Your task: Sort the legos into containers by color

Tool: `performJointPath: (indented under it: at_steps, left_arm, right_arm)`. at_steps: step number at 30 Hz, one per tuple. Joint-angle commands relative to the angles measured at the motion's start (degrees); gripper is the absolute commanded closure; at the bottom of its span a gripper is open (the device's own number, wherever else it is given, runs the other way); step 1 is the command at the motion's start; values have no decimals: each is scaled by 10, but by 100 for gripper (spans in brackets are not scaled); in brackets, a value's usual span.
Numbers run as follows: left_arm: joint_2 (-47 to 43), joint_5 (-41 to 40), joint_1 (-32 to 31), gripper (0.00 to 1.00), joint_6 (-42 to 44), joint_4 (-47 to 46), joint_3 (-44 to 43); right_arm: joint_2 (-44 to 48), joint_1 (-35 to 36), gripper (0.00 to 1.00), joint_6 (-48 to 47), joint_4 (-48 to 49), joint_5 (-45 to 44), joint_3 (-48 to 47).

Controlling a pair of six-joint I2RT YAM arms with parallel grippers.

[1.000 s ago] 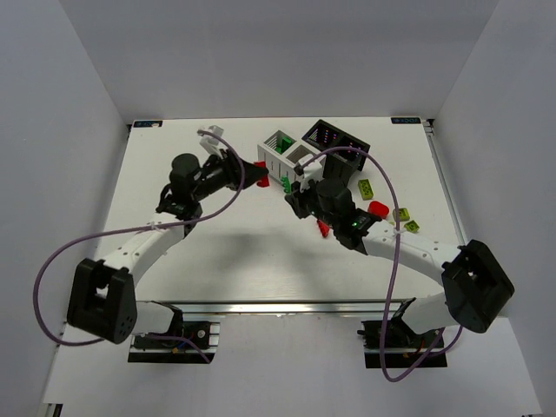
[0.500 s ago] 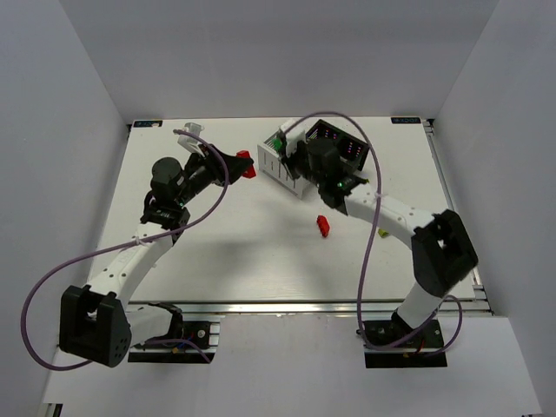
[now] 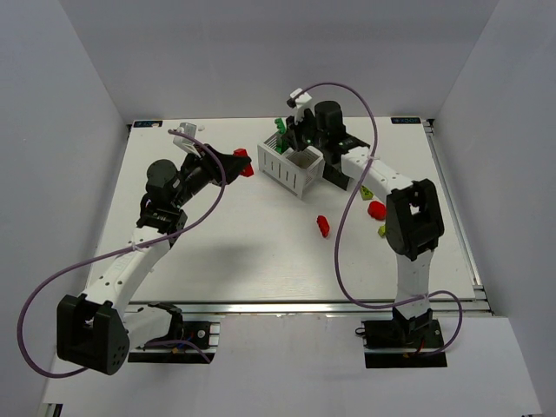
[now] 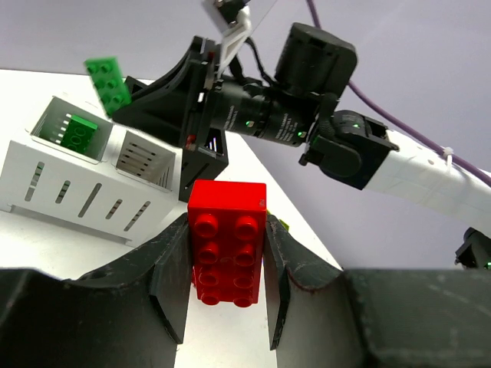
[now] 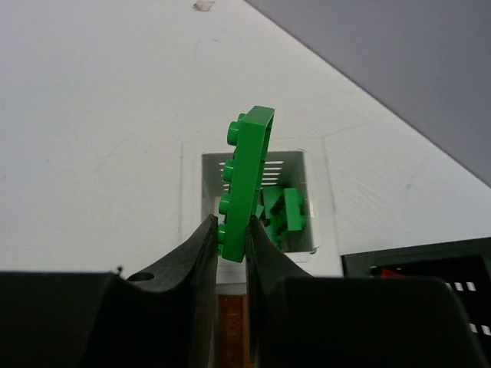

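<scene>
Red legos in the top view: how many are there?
3 red legos: one in the left gripper, one on the table before the white bin, one beside the right arm. The black bin may hide more.

1. The table [image 3: 217, 261] is white and flat
2. A white bin [image 3: 282, 167] stands on it at 12 o'clock from the middle
3. A black bin [image 5: 430, 264] sits just beside the white one, at its 3 o'clock
4. One red brick [image 3: 322, 226] lies alone at 4 o'clock, near the middle
5. A second red brick [image 3: 377, 209] lies at 3 o'clock, further out
6. A tiny yellow-green brick [image 3: 382, 231] lies near it, at its 6 o'clock
</scene>
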State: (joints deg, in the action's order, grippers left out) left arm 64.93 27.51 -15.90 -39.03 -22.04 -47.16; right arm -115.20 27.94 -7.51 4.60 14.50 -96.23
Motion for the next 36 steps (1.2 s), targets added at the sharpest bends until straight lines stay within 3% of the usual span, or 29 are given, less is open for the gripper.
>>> performJointPath:
  at_steps: [1,13,21,24,25,29,36]
  left_arm:
    - [-7,8,3,100,-1,-12,7]
    - [-4,26,3,100,-8,-26,8]
    - [6,31,3,100,-5,-24,7]
    - [13,35,3,100,-7,-27,7]
    - [16,37,3,100,-8,-27,7]
    - [19,44,3,100,-9,-31,7]
    - [22,60,3,92,-11,-42,8]
  right_arm:
    - [-13,5,100,19,-6,47,-37]
    - [-70,1,97,31,-37,16,-107]
    - [-86,1,79,36,-45,23,-105]
    - [-79,1,64,34,-41,16,-90]
    - [-74,1,53,34,-40,11,-86]
    - [-58,-2,38,29,-35,6,-72]
    - [4,-6,38,7,-42,-2,-42]
